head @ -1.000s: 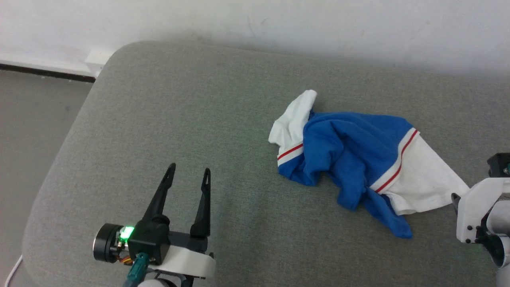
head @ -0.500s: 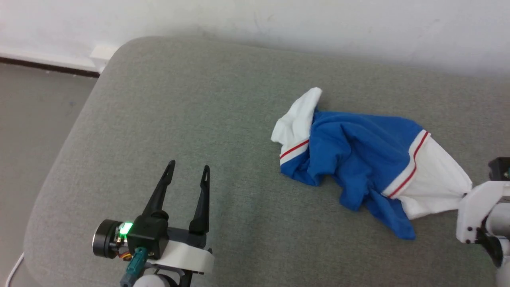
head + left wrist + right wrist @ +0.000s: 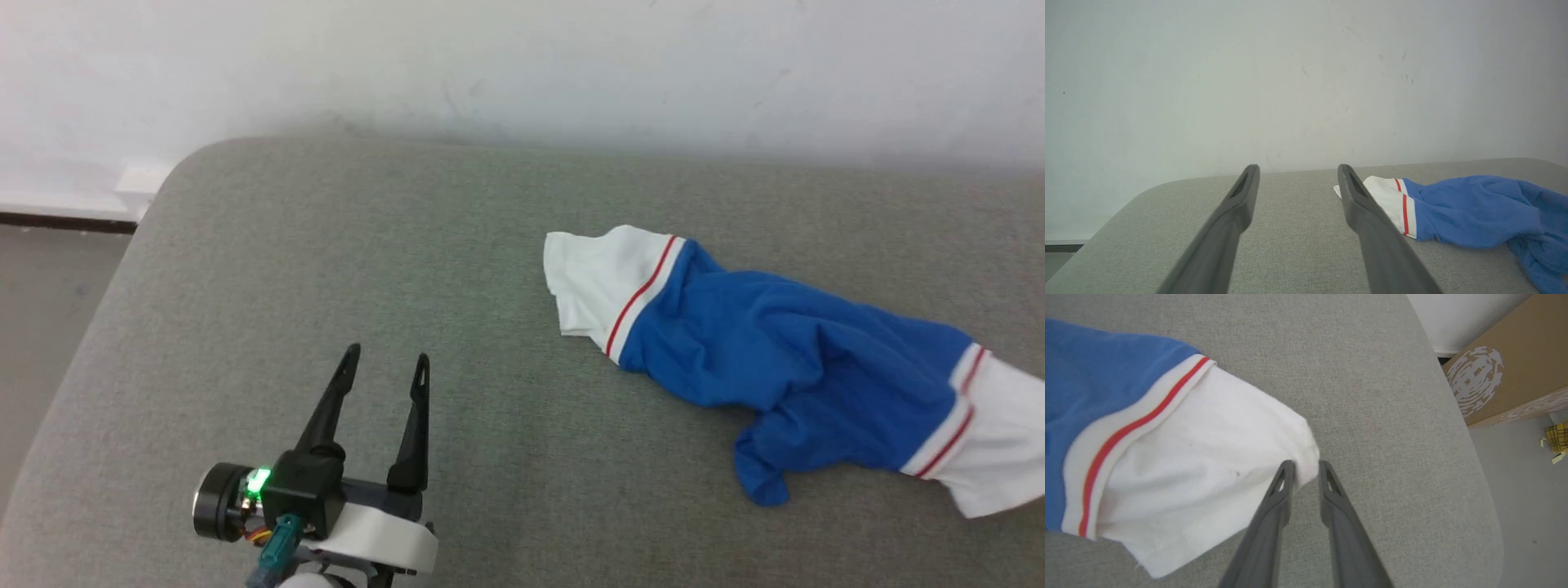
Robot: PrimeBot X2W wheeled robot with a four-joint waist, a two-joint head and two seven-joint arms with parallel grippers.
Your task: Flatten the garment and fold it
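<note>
A grey fabric cushion (image 3: 326, 245) with rounded corners stands against a scuffed white wall (image 3: 490, 65). At the far left of the head view, a strip of grey floor (image 3: 49, 310) shows beside the cushion.

At the lower left, the left hand (image 3: 387, 354) hovers over bare cushion. Its two long dark fingers are spread wide and point toward the wall, and a green light glows at its base. It holds nothing and touches nothing. In the left wrist view, open cushion shows between the two fingers. The garment's nearest white sleeve is just beyond the right finger and clear of it.

To the right of centre, the garment (image 3: 775, 359) lies on the cushion, drawn out into a long rumpled band running from the middle toward the right edge. Its left end is a white sleeve, lying loose and fairly flat, with a thin red stripe on a white band where it meets the body. The middle is royal blue and full of creases, with a blue flap hanging toward the near side. Its right end is the second white sleeve with the same red stripe, and this sleeve reaches the right edge of the head view.

In the right wrist view, the right hand (image 3: 1306, 465) has its fingers nearly pressed together, and the corner of that second sleeve's hem is pinched between the tips. The rest of the sleeve fans out to the left over the cushion.

Farther right, beyond the cushion's rounded corner, a brown cardboard box (image 3: 1515, 367) with a white printed pattern stands on the floor.
</note>
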